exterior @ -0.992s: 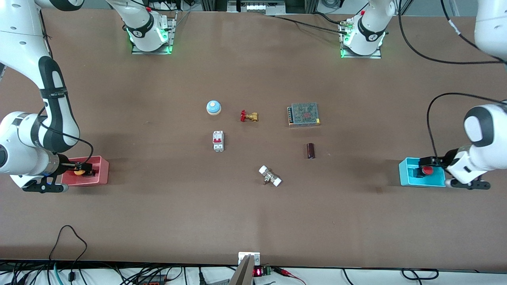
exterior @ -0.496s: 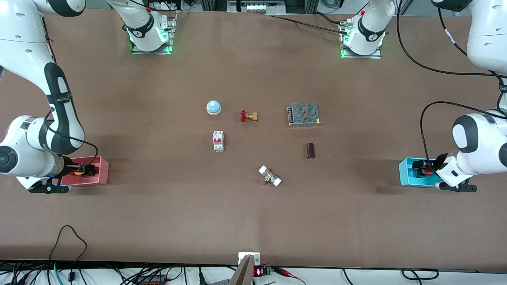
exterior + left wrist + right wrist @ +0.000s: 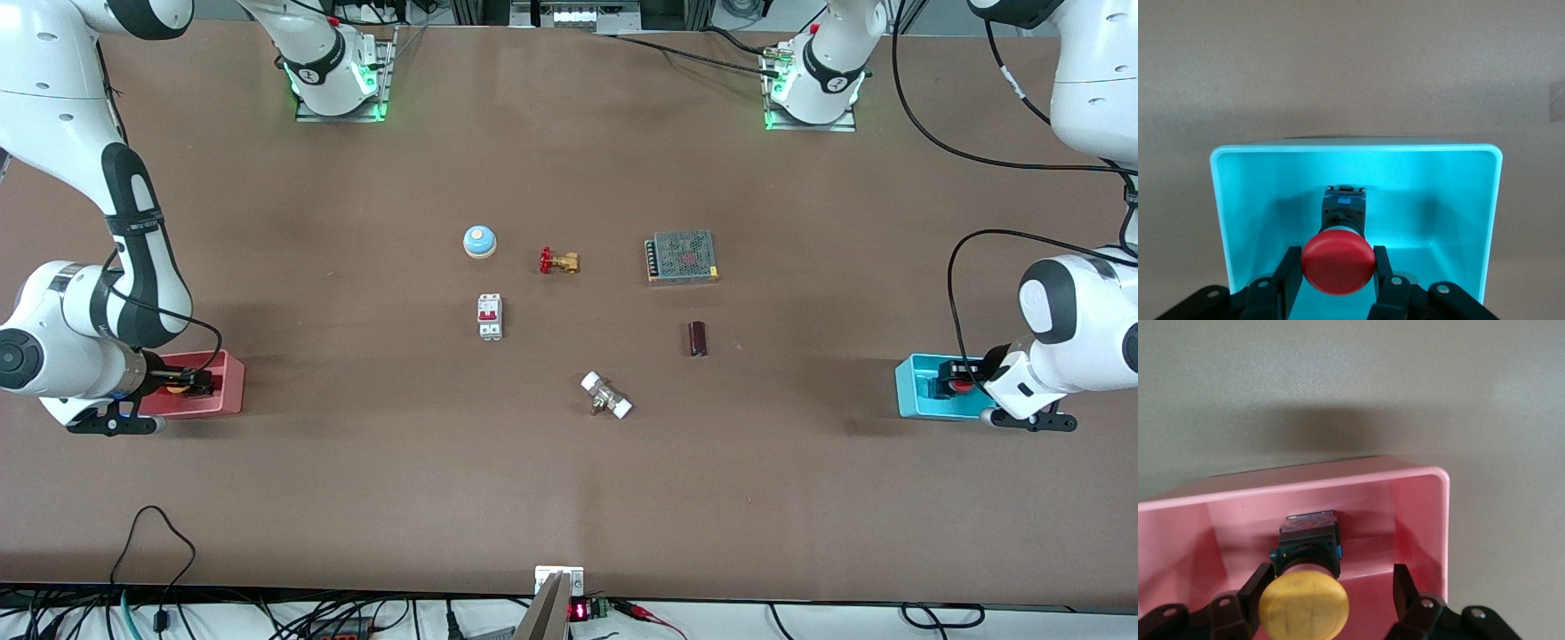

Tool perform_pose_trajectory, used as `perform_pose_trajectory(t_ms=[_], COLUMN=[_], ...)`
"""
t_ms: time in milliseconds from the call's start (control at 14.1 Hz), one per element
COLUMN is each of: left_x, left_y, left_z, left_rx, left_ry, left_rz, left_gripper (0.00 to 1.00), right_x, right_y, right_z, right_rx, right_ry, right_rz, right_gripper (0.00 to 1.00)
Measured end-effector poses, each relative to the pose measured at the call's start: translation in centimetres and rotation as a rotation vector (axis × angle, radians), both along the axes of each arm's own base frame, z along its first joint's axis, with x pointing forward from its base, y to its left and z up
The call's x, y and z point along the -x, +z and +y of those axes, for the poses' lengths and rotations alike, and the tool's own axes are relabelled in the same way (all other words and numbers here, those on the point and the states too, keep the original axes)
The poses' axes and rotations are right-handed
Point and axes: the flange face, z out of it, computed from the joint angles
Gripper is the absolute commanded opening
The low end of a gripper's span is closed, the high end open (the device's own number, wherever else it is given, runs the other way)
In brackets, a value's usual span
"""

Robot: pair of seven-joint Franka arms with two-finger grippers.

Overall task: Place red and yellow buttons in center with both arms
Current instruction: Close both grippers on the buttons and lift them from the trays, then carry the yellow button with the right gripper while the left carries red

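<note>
Your left gripper (image 3: 1337, 277) sits in the blue bin (image 3: 916, 396) at the left arm's end of the table, fingers (image 3: 1289, 270) flanking the red button (image 3: 1338, 263) on both sides, touching or nearly so; whether they are clamped I cannot tell; the button lies on its side, long axis running from cap to black body, cap toward the wrist; your right gripper (image 3: 1328, 593) straddles the yellow button (image 3: 1303, 607) in the pink bin (image 3: 227, 391), fingers (image 3: 1405, 587) spread, one standing clear; same lie, cap toward the wrist.

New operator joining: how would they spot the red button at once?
Find the blue bin at the left arm's end of the table. The red button lies inside it, between the left end effector's fingers. It alone has a red mushroom cap; the pink bin's button is yellow.
</note>
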Motion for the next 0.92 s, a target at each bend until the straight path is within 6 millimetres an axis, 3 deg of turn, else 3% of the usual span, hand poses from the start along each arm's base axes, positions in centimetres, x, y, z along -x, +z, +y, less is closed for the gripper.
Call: perform_pose_trajectory(t_ms=[213,354,638,780,921], left_x=[-0.4,-1.1,-1.5,-1.1,-0.7], left_y=[0.6,2.0,8.4,11.2,12.5], left_z=[0.0,0.1,-0.8,-2.0,-4.7], left_rx=[-0.005,-0.012,-0.02,-0.014,0.004], left_ry=[0.018,0.026,0.025,0.022,0.04], left_rz=[-0.014,-0.042,-0.071,-0.06,-0.016], left_gripper=[0.29,0.26,0.18,0.18,0.18], right_x=[0.0,0.0,-0.4,-1.0,-1.3], right_y=[0.0,0.1,0.6,2.5,7.2], right_z=[0.0,0.0,0.0,0.1,0.2], right_rx=[0.0,0.0,0.001,0.006,0.011], right_ry=[0.0,0.0,0.002,0.003,0.0], right_rz=[0.0,-0.002,-0.013,-0.043,-0.069], right_gripper=[0.38,0.37,0.37,0.37,0.37])
